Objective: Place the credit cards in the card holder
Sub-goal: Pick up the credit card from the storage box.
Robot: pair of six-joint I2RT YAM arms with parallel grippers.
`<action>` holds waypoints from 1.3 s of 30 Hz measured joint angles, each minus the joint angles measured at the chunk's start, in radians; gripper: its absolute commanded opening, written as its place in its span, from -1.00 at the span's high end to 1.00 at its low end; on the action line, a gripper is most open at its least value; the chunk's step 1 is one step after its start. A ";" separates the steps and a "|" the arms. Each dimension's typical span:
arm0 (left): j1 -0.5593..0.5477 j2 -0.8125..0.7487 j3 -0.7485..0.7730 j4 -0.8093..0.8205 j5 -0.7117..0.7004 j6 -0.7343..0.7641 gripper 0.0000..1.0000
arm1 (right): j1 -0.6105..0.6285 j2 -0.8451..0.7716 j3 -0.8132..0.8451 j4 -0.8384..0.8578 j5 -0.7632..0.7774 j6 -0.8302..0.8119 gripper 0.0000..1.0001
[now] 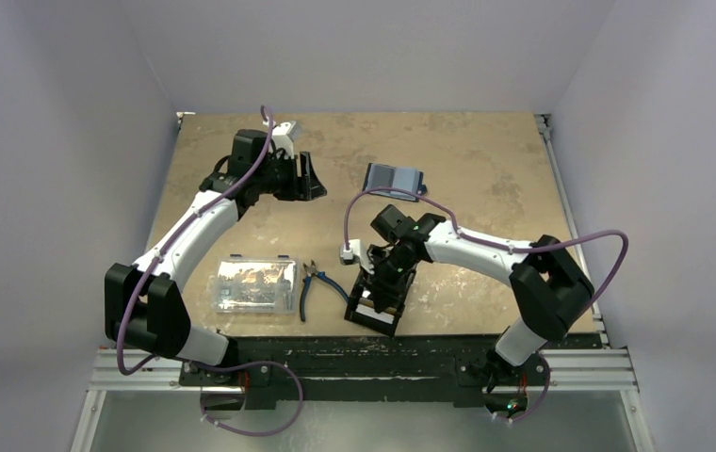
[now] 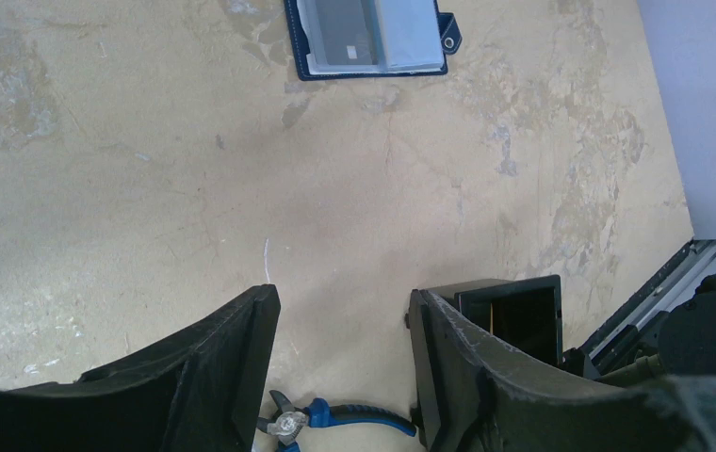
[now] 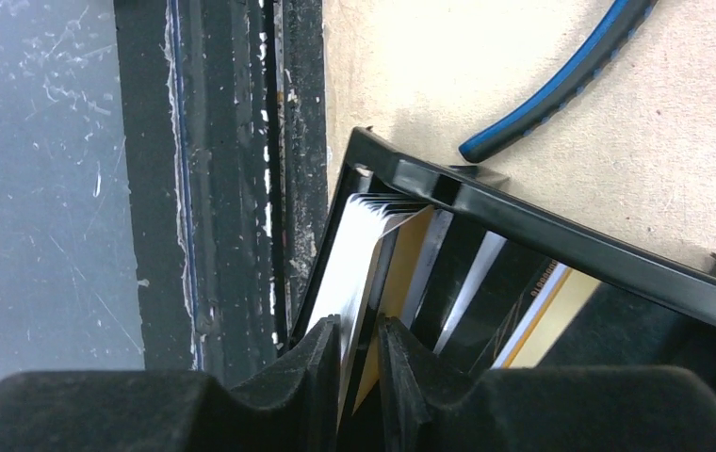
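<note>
The navy card holder [image 1: 394,179] lies open and flat at the far middle of the table, also visible in the left wrist view [image 2: 373,38]. The credit cards [image 3: 354,254], a white stack with an orange-yellow card [image 3: 411,254] beside it, stand on edge in the black tray [image 3: 543,226] near the front edge. My right gripper [image 3: 359,330] reaches down into the tray [image 1: 373,315], its jaws narrow and closing on the orange-yellow card. My left gripper [image 1: 312,179] hovers open and empty at the far left [image 2: 340,301], left of the holder.
Blue-handled pliers [image 1: 321,282] lie just left of the tray. A clear plastic box [image 1: 255,285] sits further left near the front. The table's front rail [image 3: 232,188] runs right beside the tray.
</note>
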 measured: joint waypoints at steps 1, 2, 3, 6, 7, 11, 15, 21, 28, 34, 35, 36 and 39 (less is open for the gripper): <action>0.000 0.000 0.000 0.000 0.000 0.000 -0.15 | 0.000 0.000 0.000 0.003 0.000 0.006 0.50; 0.000 0.000 0.000 0.000 0.000 0.000 -0.15 | 0.000 0.000 -0.001 0.008 0.000 0.016 0.53; 0.000 0.000 0.000 0.000 0.000 0.000 -0.15 | 0.000 0.000 -0.002 0.012 0.000 0.020 0.59; 0.000 0.000 0.000 0.000 0.001 0.000 -0.15 | 0.000 -0.006 -0.009 0.032 0.000 0.037 0.76; 0.000 0.000 0.000 0.000 0.002 0.000 -0.15 | -0.001 -0.013 -0.013 0.039 0.003 0.042 0.78; 0.000 0.000 0.000 0.001 0.003 0.000 -0.15 | 0.000 -0.040 -0.018 0.059 0.019 0.068 0.90; 0.000 0.000 0.000 0.002 0.003 0.000 -0.15 | 0.000 -0.068 -0.031 0.077 0.051 0.089 0.92; 0.000 0.006 0.000 0.013 0.003 0.000 -0.15 | 0.000 -0.140 -0.049 0.092 0.093 0.111 1.00; 0.000 0.018 0.000 0.022 0.002 0.000 -0.14 | -0.001 -0.195 -0.064 0.111 0.151 0.144 1.00; 0.000 0.027 -0.006 0.037 0.002 -0.001 -0.13 | -0.113 -0.305 -0.065 0.155 0.207 0.235 1.00; 0.000 0.027 -0.012 0.046 0.003 -0.001 -0.12 | -0.154 -0.325 -0.061 0.174 0.221 0.265 1.00; 0.000 0.029 -0.019 0.059 0.005 -0.004 -0.12 | -0.186 -0.336 -0.056 0.190 0.237 0.296 1.00; 0.000 0.042 -0.043 0.108 0.023 -0.031 -0.13 | -0.283 -0.344 -0.025 0.284 0.330 0.446 1.00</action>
